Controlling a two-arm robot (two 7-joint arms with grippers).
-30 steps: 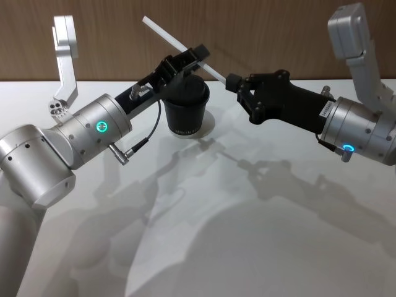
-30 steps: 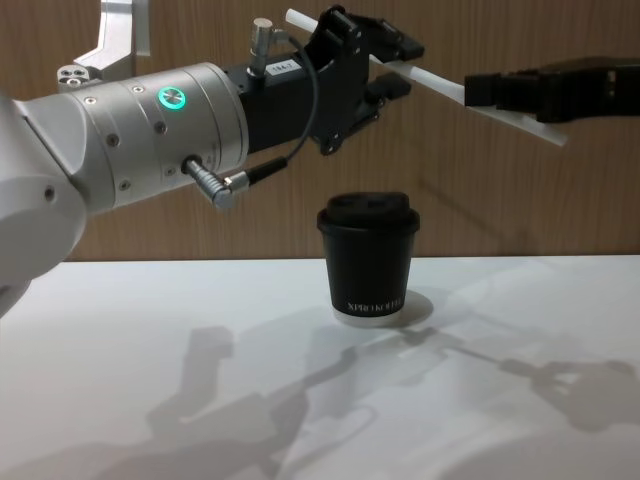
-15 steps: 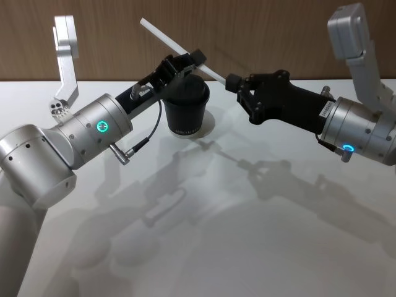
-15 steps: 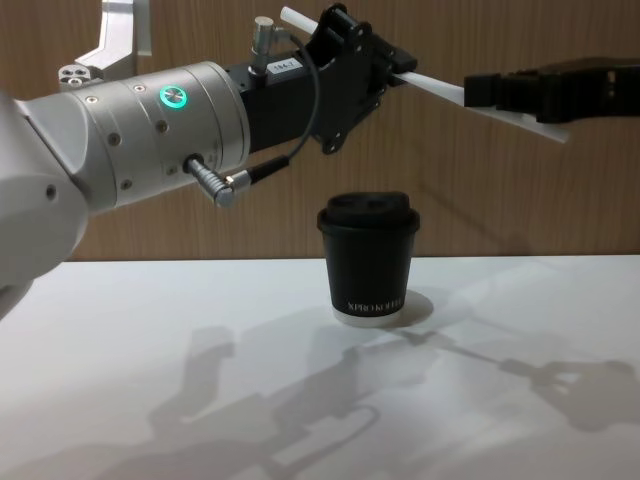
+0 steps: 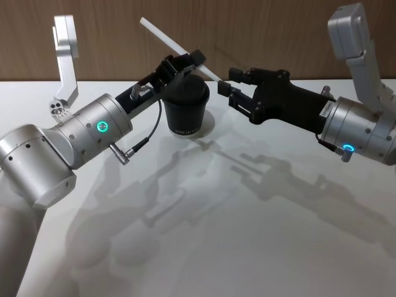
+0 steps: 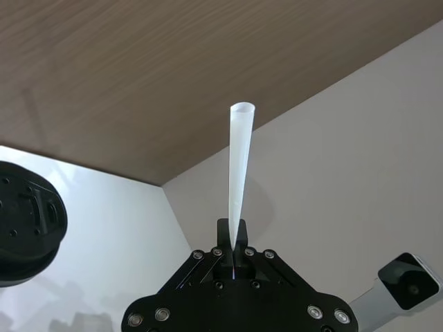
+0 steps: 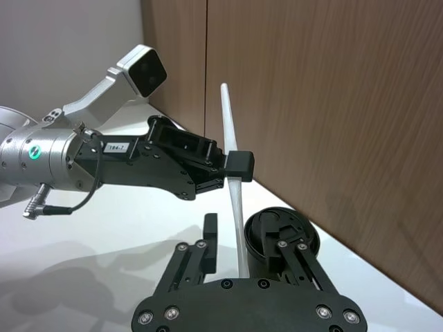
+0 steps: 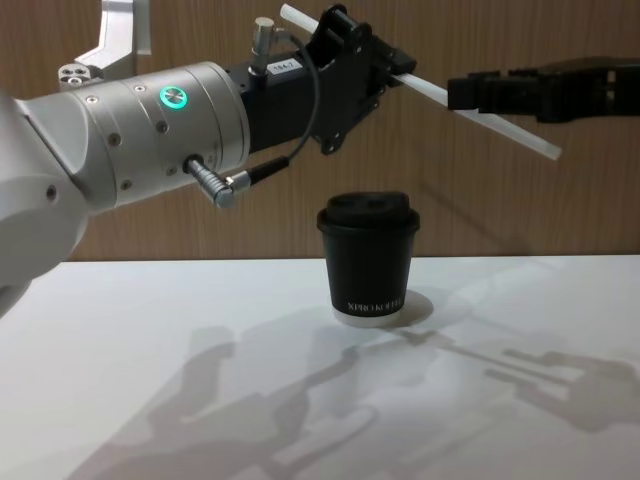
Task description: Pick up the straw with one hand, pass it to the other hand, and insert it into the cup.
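Observation:
The thin white straw (image 5: 167, 38) hangs slanted in the air above the black lidded cup (image 5: 185, 106), which stands upright on the table. My left gripper (image 5: 197, 59), on the silver wrist with the green ring, is shut on the straw near its middle. My right gripper (image 5: 229, 82) is open, its fingers spread on either side of the straw's lower end and clear of it. From the chest, the straw (image 8: 440, 92) runs from the left gripper (image 8: 385, 65) past the right gripper (image 8: 465, 95), over the cup (image 8: 368, 260). The left wrist view looks along the straw (image 6: 239, 166) out of the shut left gripper (image 6: 234, 242).
The white table (image 5: 247, 235) spreads in front of the cup. A wooden wall (image 8: 500, 200) stands close behind it. A dark cable with a metal plug (image 5: 127, 153) loops off my left wrist. The right wrist view has the cup (image 7: 280, 232) just beyond its open fingers.
My left gripper closed on the straw first. Then my right gripper opened and let the straw's lower end go. The straw stays held by the left gripper.

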